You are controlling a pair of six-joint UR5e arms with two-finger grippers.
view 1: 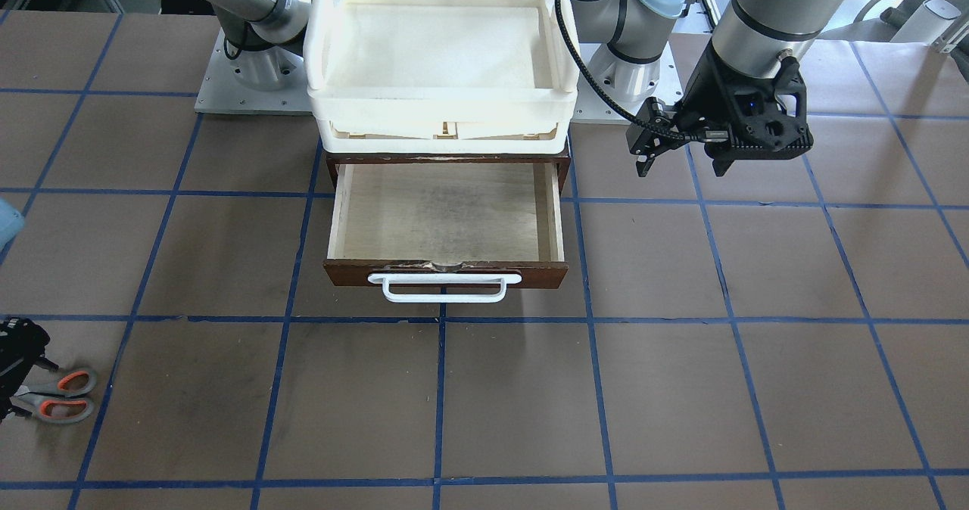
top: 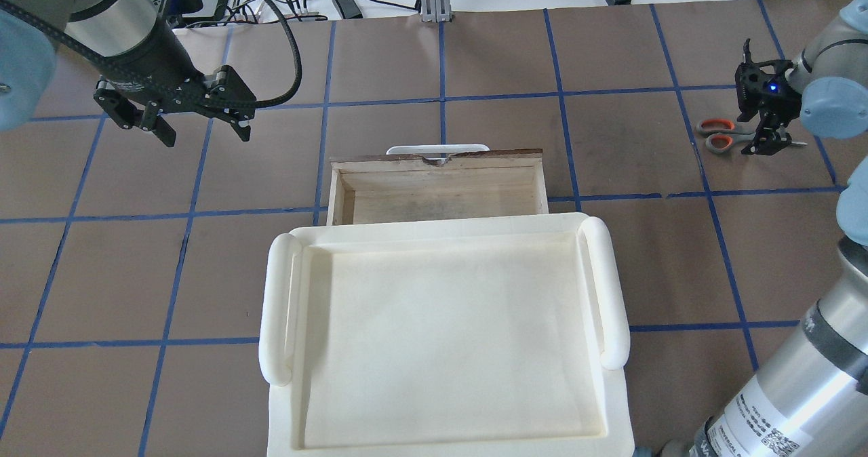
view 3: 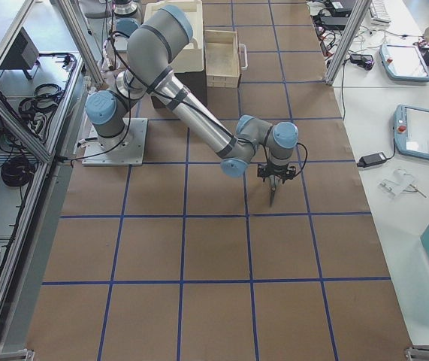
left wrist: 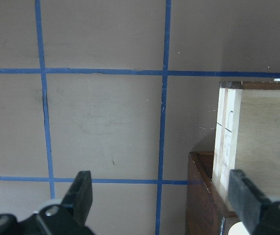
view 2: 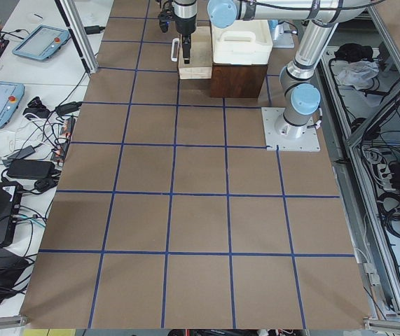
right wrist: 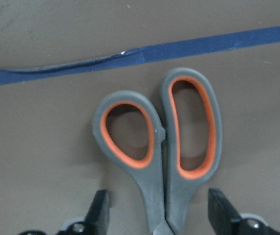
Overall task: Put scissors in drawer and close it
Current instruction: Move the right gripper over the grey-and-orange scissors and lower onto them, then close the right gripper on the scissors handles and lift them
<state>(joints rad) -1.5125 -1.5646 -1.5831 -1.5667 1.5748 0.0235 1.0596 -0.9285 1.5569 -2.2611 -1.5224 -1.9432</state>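
The scissors (view 1: 60, 395), with grey handles lined orange, lie flat on the table, far out on my right side (top: 717, 135). My right gripper (top: 765, 144) is low over them and open. In the right wrist view its fingers (right wrist: 98, 211) stand apart on either side of the shank just below the handle loops (right wrist: 159, 147), and I cannot tell whether they touch it. The dark brown drawer (view 1: 447, 274) is pulled open and its pale plywood inside (top: 441, 196) is empty. My left gripper (view 1: 681, 166) hangs open and empty beside the cabinet (left wrist: 162, 196).
A cream-white plastic tray (view 1: 443, 101) sits on top of the brown cabinet (left wrist: 198, 196). The drawer's white bar handle (view 1: 445, 289) sticks out toward the operators' side. Blue tape lines grid the brown table (top: 475, 57).
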